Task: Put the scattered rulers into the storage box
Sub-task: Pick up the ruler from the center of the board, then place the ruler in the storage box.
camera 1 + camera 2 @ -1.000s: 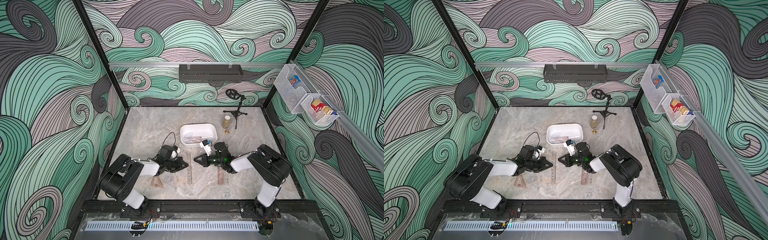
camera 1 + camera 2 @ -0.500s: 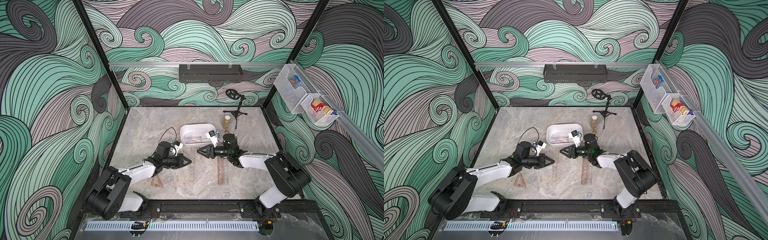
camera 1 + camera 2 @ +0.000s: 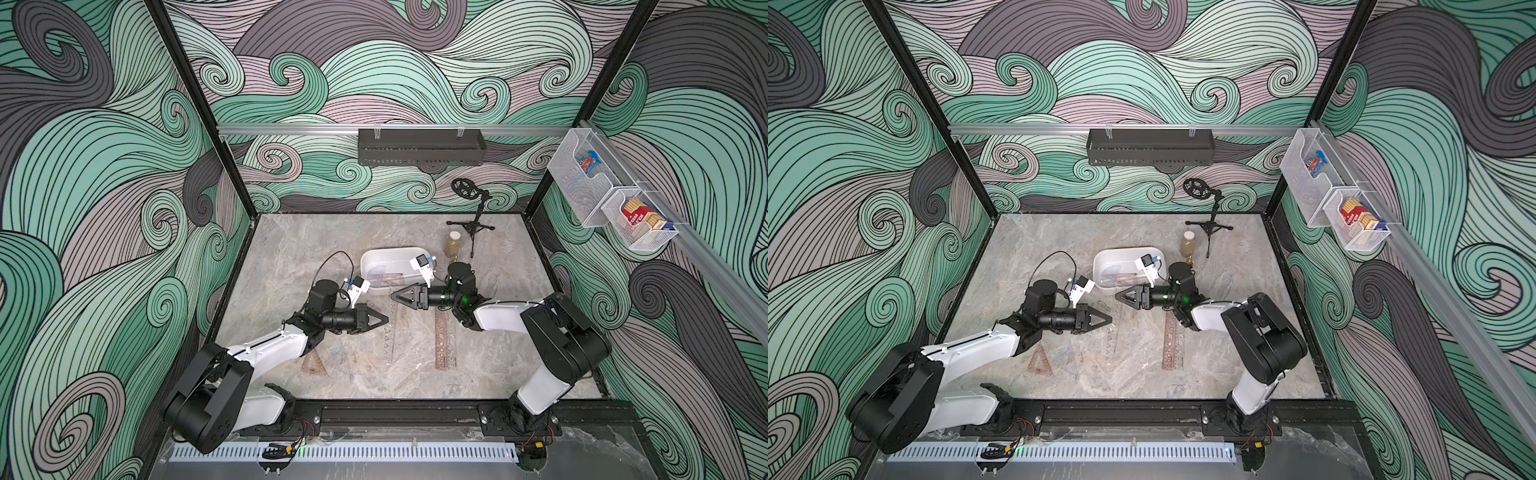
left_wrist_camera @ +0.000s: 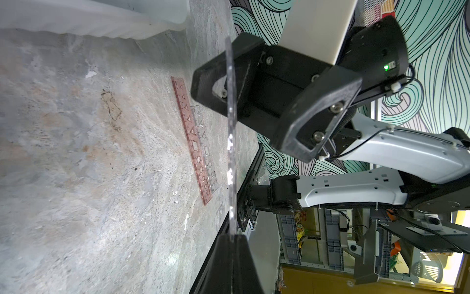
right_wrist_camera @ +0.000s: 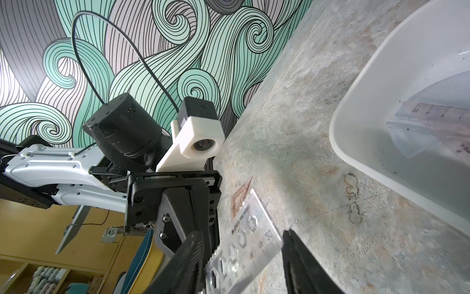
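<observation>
In both top views the white rectangular plastic storage box (image 3: 390,252) (image 3: 1125,251) sat near the middle of the desk (image 3: 291,249), with a few see-through rulers (image 3: 388,279) lying inside. Just in front of it the left gripper (image 3: 381,320) and right gripper (image 3: 395,296) met almost tip to tip. A reddish-brown straight ruler (image 3: 445,340) lay flat toward the near edge, and a reddish-brown set square (image 3: 313,363) lay toward the near left corner

In the left wrist view the left jaws were clamped on one end of a clear straight ruler (image 4: 230,142), seen edge-on above the desk. Its far end reached between the right jaws, which stood apart

In the right wrist view that ruler's hexagon-stencilled end (image 5: 251,229) lay between the parted right jaws; whether either touched it could not be told
</observation>
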`<state>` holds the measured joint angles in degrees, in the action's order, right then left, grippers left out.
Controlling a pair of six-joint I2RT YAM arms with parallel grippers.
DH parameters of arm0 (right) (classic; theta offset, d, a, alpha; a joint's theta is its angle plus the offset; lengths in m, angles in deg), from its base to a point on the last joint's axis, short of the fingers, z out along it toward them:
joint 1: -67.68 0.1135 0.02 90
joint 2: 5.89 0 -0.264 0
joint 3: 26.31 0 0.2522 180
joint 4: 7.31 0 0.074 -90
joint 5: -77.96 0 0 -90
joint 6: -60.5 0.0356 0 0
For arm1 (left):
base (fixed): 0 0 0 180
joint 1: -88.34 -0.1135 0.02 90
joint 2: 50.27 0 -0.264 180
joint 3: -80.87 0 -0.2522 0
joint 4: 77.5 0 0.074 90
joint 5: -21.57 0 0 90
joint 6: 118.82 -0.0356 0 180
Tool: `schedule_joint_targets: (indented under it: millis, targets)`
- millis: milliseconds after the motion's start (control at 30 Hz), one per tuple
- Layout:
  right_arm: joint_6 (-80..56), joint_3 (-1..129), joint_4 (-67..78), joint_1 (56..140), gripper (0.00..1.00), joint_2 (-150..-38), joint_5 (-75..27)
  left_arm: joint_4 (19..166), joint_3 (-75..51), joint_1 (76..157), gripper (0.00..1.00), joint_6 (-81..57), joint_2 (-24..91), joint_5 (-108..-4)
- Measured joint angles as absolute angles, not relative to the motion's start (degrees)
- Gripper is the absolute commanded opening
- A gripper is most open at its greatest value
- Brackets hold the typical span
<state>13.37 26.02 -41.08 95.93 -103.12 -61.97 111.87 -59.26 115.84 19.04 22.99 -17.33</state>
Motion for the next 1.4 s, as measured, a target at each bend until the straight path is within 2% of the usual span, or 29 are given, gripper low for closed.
schedule_joint_targets:
  millis: [167,400,567,600,633,667,800,867,1000,1167,1400]
  targets:
    - [16.8,26.2,-45.7,95.1,0.32,-104.2,-63.4,113.0,-59.3,115.9,0.00,19.6,23.0,-16.6]
    - [22.1,26.2,-53.0,93.4,0.00,-106.4,-65.1,113.2,-59.3,115.8,0.00,19.7,23.0,-16.2]
    - [25.4,26.2,-57.3,93.2,0.00,-106.7,-66.3,114.0,-59.4,115.8,0.00,19.7,23.1,-16.1]
    - [26.0,26.1,-57.9,93.1,0.00,-106.7,-66.4,114.1,-59.3,115.8,0.03,19.7,23.1,-16.1]
    - [26.4,26.1,-58.2,93.0,0.00,-106.7,-66.4,114.1,-59.3,115.8,0.12,19.6,23.1,-16.1]
    - [26.9,26.1,-58.4,92.9,0.00,-106.7,-66.5,114.0,-59.1,115.8,0.25,19.3,23.1,-16.2]
    - [27.0,26.1,-56.4,91.8,0.00,-105.2,-64.1,111.0,-57.2,114.9,0.61,17.7,23.1,-16.4]
    - [25.8,26.5,-52.9,91.1,0.00,-103.0,-61.7,108.1,-55.1,114.1,0.68,16.6,23.0,-17.3]
    - [22.8,29.6,-44.5,90.0,0.00,-97.2,-52.4,102.2,-50.4,112.0,0.72,13.6,21.4,-21.5]
    - [21.1,32.0,-39.9,89.3,0.00,-91.4,-34.5,97.1,-49.0,110.0,0.73,10.5,17.6,-28.4]
    - [20.4,34.3,-40.6,89.9,0.00,-94.6,-15.0,91.8,-49.7,107.8,0.74,7.6,14.6,-36.0]
